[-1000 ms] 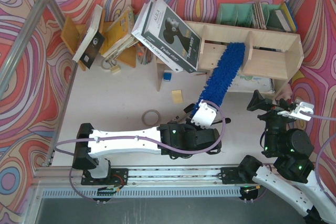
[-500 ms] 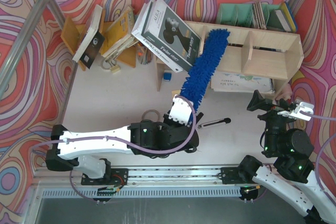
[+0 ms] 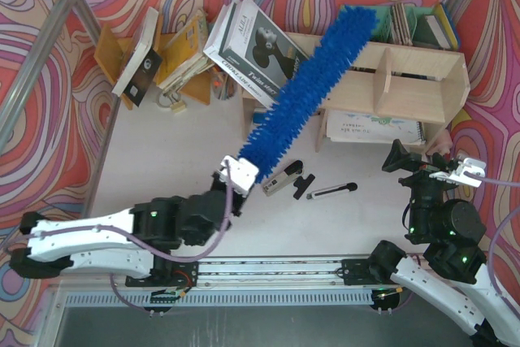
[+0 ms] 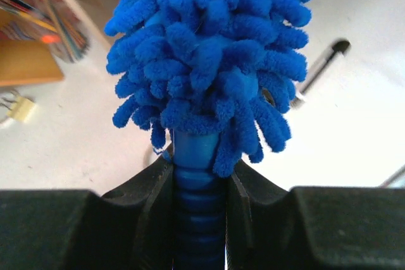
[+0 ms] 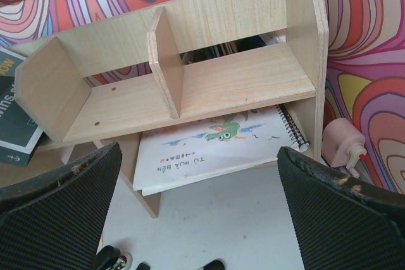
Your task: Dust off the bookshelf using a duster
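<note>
The left tool (image 4: 199, 181) pinches the duster (image 3: 305, 91), whose fluffy end reaches over the bookshelf (image 3: 422, 62) top; the right tool (image 5: 199, 194) is spread wide and empty; the dusting looks started, not finished.

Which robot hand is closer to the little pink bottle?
Right. The open right gripper hovers just left of the pink bottle. The left gripper is far off across the table, holding the duster.

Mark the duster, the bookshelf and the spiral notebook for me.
duster (image 3: 305, 91): top external view, middle of the fluffy head.
bookshelf (image 5: 240, 82): right wrist view, floor board of the right compartment.
spiral notebook (image 5: 209, 153): right wrist view, its white cover.
</note>
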Controlling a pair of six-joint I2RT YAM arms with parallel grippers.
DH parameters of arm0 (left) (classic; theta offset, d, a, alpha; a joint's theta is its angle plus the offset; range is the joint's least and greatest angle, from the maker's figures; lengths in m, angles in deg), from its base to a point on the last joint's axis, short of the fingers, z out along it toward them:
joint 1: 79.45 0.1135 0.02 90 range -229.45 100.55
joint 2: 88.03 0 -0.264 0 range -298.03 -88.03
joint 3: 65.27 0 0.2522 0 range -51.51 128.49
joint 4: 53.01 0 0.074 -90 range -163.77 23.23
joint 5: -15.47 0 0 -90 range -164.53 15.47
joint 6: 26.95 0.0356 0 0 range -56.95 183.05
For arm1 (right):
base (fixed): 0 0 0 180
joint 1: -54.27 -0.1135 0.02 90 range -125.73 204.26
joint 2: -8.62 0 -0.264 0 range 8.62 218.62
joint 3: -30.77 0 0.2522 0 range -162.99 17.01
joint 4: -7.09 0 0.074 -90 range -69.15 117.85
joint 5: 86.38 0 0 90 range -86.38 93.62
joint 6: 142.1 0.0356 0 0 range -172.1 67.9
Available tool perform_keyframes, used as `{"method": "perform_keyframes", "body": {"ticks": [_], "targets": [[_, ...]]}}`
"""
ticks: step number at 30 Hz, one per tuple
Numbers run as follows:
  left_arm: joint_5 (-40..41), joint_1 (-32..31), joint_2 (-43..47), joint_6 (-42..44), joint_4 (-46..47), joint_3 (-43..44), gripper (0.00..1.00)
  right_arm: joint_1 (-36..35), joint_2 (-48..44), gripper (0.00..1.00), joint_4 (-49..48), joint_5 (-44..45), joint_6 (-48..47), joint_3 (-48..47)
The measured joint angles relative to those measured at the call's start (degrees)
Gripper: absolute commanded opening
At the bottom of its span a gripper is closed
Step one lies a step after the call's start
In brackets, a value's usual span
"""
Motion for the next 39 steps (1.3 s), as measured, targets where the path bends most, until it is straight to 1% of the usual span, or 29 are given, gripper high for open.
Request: {"method": "perform_keyframes", "body": {"ticks": [2,4,8,12,15,21,23,30,34,39], "targets": [[-0.4,2.4,5.6,7.2,7.3,-4.5,0.00,0.0,0.0,0.99,0.0,0.0,0.0,0.0],[-1.7,6.8,9.2,12.9,13.8,-7.1,0.00,0.0,0.0,0.99,0.0,0.0,0.0,0.0],[-6.3,15.8,10.3,19.2,22.1,-7.2,0.00,0.0,0.0,0.99,0.0,0.0,0.0,0.0],[-11.8,21.8,7.2,24.7,25.8,-5.9,0.00,0.0,0.0,0.99,0.0,0.0,0.0,0.0],[-16.7,26.2,4.5,28.2,26.3,-5.8,0.00,0.0,0.0,0.99,0.0,0.0,0.0,0.0],[-23.8,36.5,1.4,29.7,27.2,-5.8,0.00,0.0,0.0,0.99,0.0,0.0,0.0,0.0],[-25.6,39.1,0.3,29.7,28.2,-5.5,0.00,0.0,0.0,0.99,0.0,0.0,0.0,0.0],[-28.9,42.4,-4.8,29.8,29.8,-1.9,0.00,0.0,0.0,0.99,0.0,0.0,0.0,0.0],[-29.9,42.9,-4.9,29.6,29.8,-1.9,0.00,0.0,0.0,0.99,0.0,0.0,0.0,0.0],[-31.9,42.8,-3.3,26.6,28.0,-1.2,0.00,0.0,0.0,0.99,0.0,0.0,-0.2,0.0]]}}
